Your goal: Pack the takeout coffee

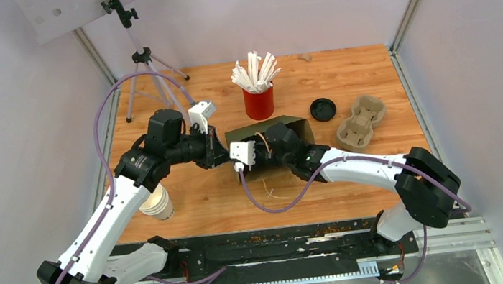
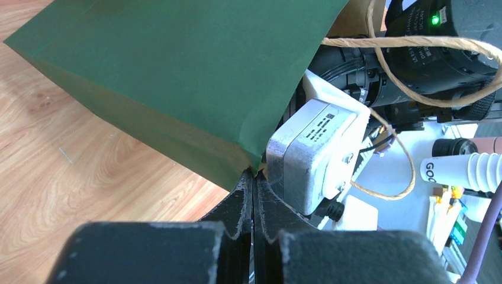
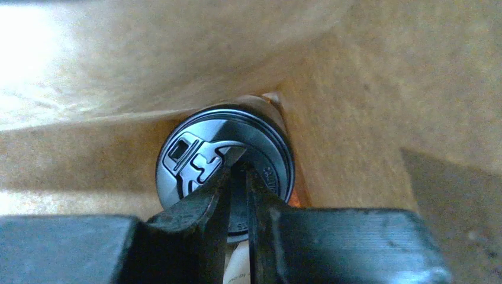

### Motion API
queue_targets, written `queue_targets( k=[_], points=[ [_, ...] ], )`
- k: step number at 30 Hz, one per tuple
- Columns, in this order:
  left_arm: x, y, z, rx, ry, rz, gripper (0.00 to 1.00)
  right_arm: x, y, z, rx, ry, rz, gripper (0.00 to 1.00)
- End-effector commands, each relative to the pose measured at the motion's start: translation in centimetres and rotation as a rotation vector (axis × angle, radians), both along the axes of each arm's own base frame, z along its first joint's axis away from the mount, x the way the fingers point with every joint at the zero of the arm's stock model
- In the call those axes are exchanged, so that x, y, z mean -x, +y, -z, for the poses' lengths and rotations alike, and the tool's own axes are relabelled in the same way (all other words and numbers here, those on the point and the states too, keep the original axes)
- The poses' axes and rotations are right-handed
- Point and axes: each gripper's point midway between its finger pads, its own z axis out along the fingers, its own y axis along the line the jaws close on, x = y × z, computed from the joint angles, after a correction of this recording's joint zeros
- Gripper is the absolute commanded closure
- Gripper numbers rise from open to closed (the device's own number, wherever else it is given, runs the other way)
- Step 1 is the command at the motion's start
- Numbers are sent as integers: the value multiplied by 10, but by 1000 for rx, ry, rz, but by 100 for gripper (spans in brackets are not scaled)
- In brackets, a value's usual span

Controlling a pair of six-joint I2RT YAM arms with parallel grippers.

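Observation:
The green paper bag point(image 1: 283, 125) stands upright in the middle of the wooden table. My left gripper point(image 2: 254, 175) is shut on the edge of the green paper bag point(image 2: 177, 71) at its mouth. My right arm reaches into that mouth, so the top view hides its gripper. Inside the brown interior, the takeout coffee point(image 3: 201, 157) shows its round black lid, with a strip of white cup below. My right gripper point(image 3: 240, 177) is nearly shut over the middle of the lid. The bag's twine handle point(image 2: 414, 42) loops over my right arm.
A red cup of white sticks point(image 1: 259, 101) stands behind the bag. A loose black lid point(image 1: 323, 109) and a cardboard cup carrier point(image 1: 361, 123) lie to the right. A stack of paper cups point(image 1: 157, 203) sits under my left arm. A tripod point(image 1: 146, 75) stands at back left.

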Motion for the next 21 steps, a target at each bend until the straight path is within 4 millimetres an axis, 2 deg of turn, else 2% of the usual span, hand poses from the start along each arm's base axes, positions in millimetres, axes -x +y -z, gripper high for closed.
queue_targets(
  k=[1,21],
  points=[
    [5,-6,-14,49,-28,34,100,-4,-11,16,24,34,55,84],
    [5,-7,-15,53,-24,38,100,-17,-11,14,14,28,99,83]
  ],
)
